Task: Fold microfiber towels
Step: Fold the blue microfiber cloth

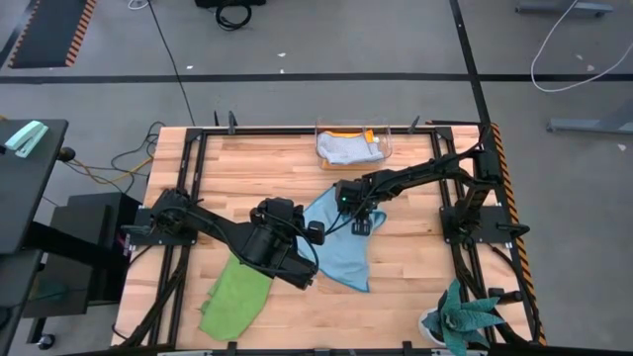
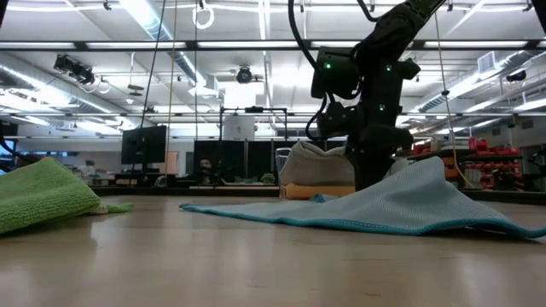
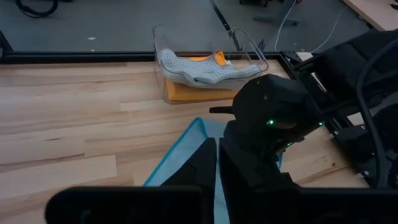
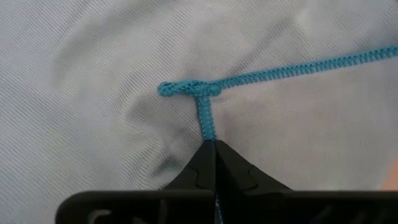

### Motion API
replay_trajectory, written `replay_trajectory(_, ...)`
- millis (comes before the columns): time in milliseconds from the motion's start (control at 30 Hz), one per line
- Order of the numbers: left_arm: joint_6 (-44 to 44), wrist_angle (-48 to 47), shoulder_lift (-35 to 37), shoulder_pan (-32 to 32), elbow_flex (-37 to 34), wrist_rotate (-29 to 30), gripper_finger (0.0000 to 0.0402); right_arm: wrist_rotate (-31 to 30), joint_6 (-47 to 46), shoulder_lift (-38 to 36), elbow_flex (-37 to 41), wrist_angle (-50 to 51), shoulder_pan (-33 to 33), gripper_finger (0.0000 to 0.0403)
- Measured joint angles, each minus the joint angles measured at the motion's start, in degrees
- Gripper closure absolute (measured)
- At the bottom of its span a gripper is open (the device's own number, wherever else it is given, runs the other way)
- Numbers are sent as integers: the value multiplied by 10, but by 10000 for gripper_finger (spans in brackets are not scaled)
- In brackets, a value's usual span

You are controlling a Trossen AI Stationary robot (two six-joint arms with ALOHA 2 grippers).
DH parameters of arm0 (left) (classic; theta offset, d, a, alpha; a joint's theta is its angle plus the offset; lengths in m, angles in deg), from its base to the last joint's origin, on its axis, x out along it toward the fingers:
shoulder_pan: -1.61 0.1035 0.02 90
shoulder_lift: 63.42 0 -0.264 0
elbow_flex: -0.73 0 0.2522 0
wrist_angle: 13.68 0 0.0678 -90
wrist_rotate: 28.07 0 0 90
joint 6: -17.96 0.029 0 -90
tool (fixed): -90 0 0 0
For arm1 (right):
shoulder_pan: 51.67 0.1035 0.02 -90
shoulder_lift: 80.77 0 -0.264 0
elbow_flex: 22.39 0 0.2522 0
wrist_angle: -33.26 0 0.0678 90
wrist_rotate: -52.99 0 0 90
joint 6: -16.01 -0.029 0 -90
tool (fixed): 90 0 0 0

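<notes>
light blue towel (image 1: 341,247): part under left arm | orange-yellow towel (image 1: 354,133): mostly under grey towel (image 1: 348,149)

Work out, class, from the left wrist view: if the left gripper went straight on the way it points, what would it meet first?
Probably the right arm's wrist, the dark block directly ahead over the light blue towel. The clear plastic box lies farther on. Depth is uncertain.
</notes>
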Motion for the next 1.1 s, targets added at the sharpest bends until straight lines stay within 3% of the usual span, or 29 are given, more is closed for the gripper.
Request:
replay_trajectory(200,14,0,0,2,0,2,382,0,17,-23,0,11,0,400)
replay_trajectory(400,14,0,0,2,0,2,392,-23,33,-99,0,16,-5,401)
replay_trajectory(700,10,0,-4,2,0,1,375,-39,30,-175,0,75,-60,402)
replay_trajectory(1100,65,0,-101,82,0,-169,384,-38,27,-210,0,104,-86,402)
